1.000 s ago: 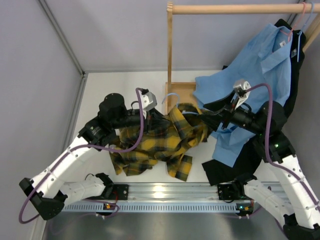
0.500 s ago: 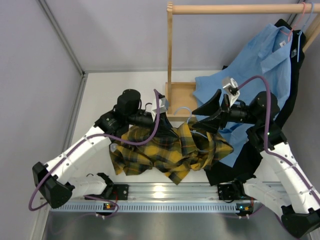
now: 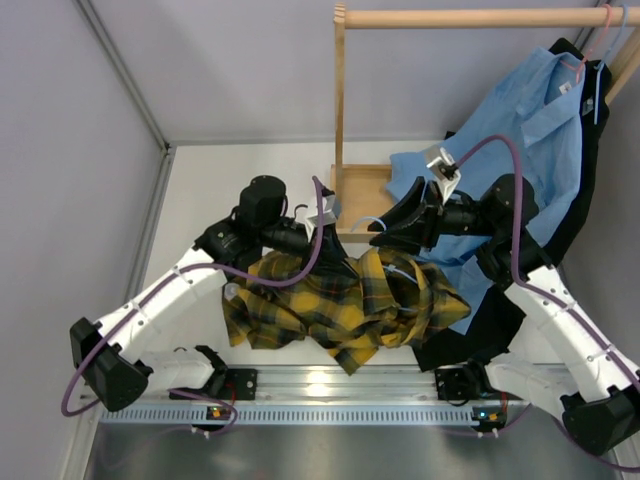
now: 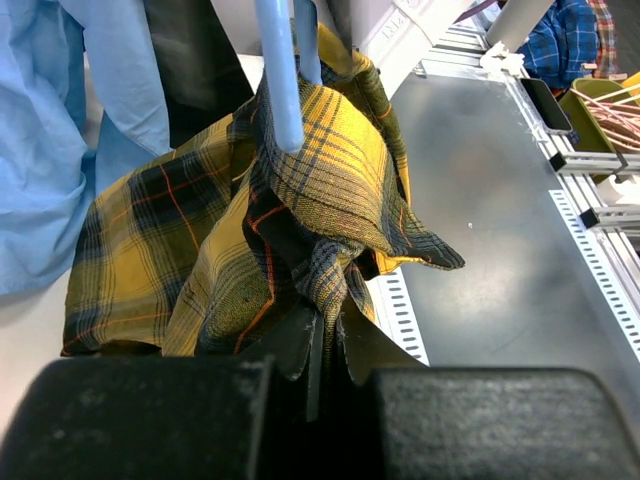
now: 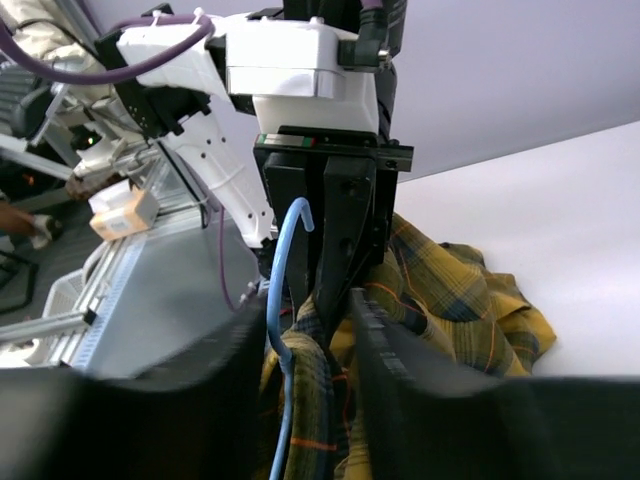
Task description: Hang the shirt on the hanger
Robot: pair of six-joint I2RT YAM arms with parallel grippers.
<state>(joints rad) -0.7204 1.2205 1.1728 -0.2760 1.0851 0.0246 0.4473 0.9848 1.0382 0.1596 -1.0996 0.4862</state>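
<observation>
The yellow and black plaid shirt [image 3: 340, 300] hangs bunched in the air between my two grippers, above the table's front. My left gripper [image 3: 325, 225] is shut on a fold of the shirt [image 4: 300, 200], pinched between its fingertips [image 4: 326, 330]. The pale blue hanger [image 3: 366, 222] is threaded into the shirt. Its rod stands above the fabric in the left wrist view [image 4: 280, 70]. My right gripper [image 3: 392, 228] faces the left one with its fingers apart. The hanger's hook [image 5: 287, 270] and a roll of shirt fabric [image 5: 310, 360] lie between those fingers [image 5: 308, 330].
A wooden rack with a top rod [image 3: 470, 17] and a base [image 3: 360, 185] stands behind. A plain light blue shirt [image 3: 520, 130] hangs there on a pink hanger [image 3: 590, 45], over a black garment [image 3: 470, 330]. A metal rail [image 3: 330, 385] runs along the front edge.
The left gripper has moved the shirt a little toward the table's front. The right fingers now stand closer together and have shifted a little up and left.
</observation>
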